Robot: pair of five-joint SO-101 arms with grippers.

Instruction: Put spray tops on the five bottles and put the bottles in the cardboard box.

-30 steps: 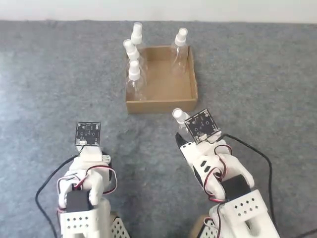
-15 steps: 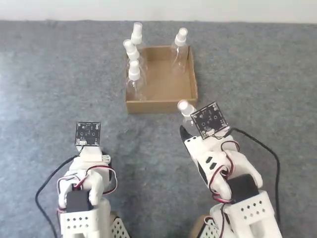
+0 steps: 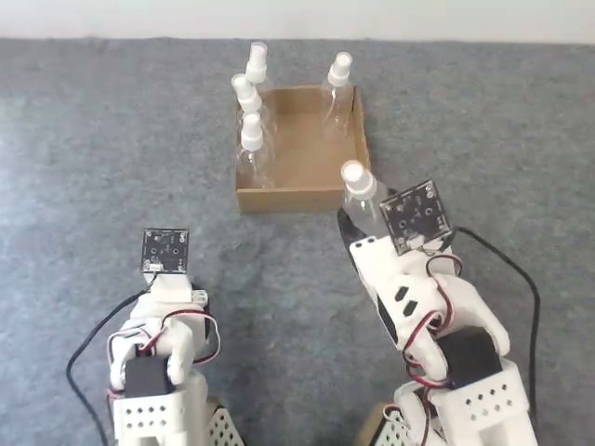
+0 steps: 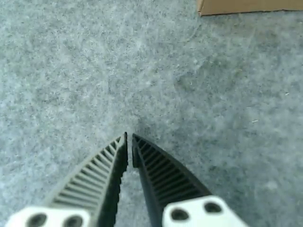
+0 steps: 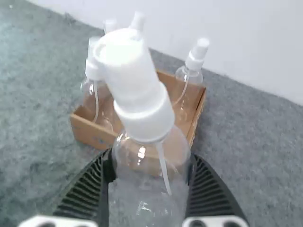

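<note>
The open cardboard box [image 3: 302,197] stands at the far middle of the grey carpet. Three clear bottles with white spray tops stand along its left wall [image 3: 253,141], and one more [image 3: 338,82] is in its far right corner. My right gripper [image 3: 368,223] is shut on a fifth clear bottle [image 3: 361,197], held upright just before the box's near right corner. In the right wrist view this bottle [image 5: 147,170] and its spray top [image 5: 132,80] rise between the fingers [image 5: 97,182], with the box [image 5: 90,128] beyond. My left gripper [image 4: 129,138] hangs shut and empty over bare carpet.
The left arm [image 3: 160,316] is at the near left with its camera board [image 3: 165,251] above the gripper. A box corner [image 4: 246,5] shows far ahead of it. A white wall [image 5: 246,38] borders the carpet behind the box. Cables trail by both arm bases.
My right arm has lifted the held bottle almost straight up. The left arm has stayed still.
</note>
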